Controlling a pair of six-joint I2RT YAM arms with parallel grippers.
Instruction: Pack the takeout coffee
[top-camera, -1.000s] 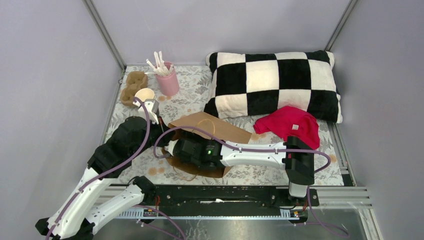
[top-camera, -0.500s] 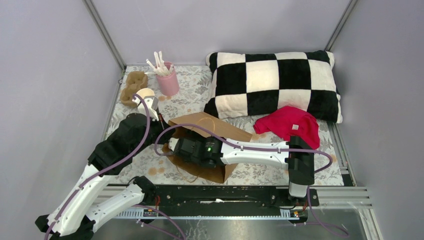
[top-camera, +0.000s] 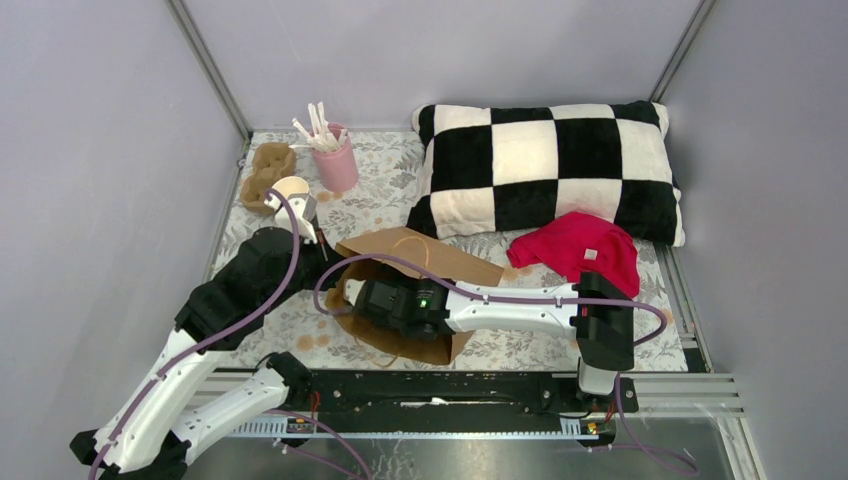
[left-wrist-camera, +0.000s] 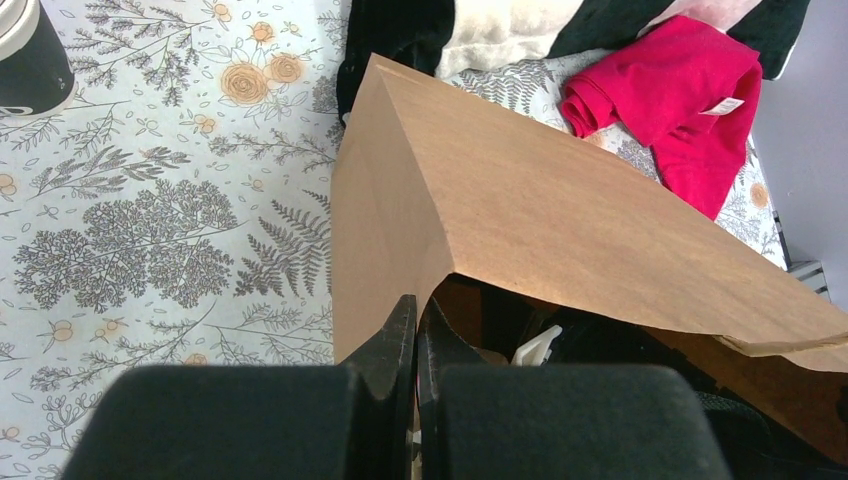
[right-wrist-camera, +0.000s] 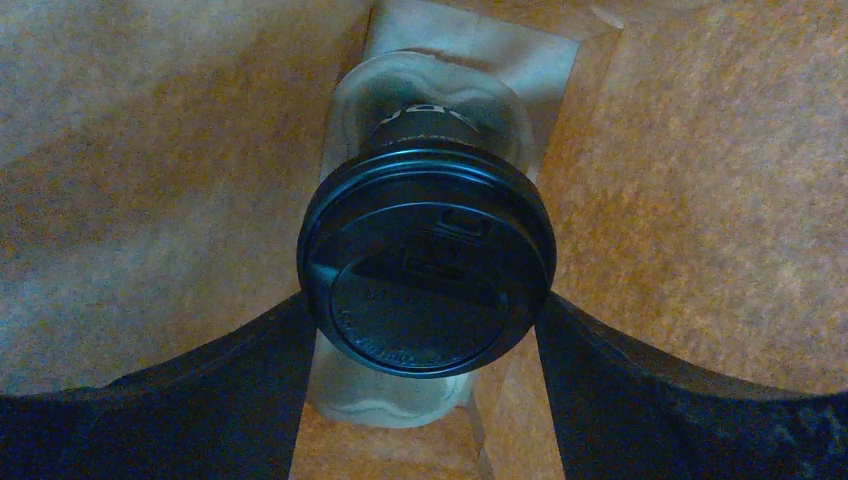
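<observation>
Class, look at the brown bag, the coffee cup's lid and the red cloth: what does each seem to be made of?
The bag: brown kraft paper, matte, with a sharp crease. The takeout coffee lid: probably black plastic, smooth with a faint sheen and a moulded rim. The red cloth: soft fabric, judging by its limp folds and sewn tag.

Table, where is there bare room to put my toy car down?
The best bare patch is the flowery cloth bordered by the pink cup, the checkered pillow and the paper bag. A smaller strip lies front right, past the red cloth. The middle is crowded: the bag, with the left arm and right arm over it.
</observation>
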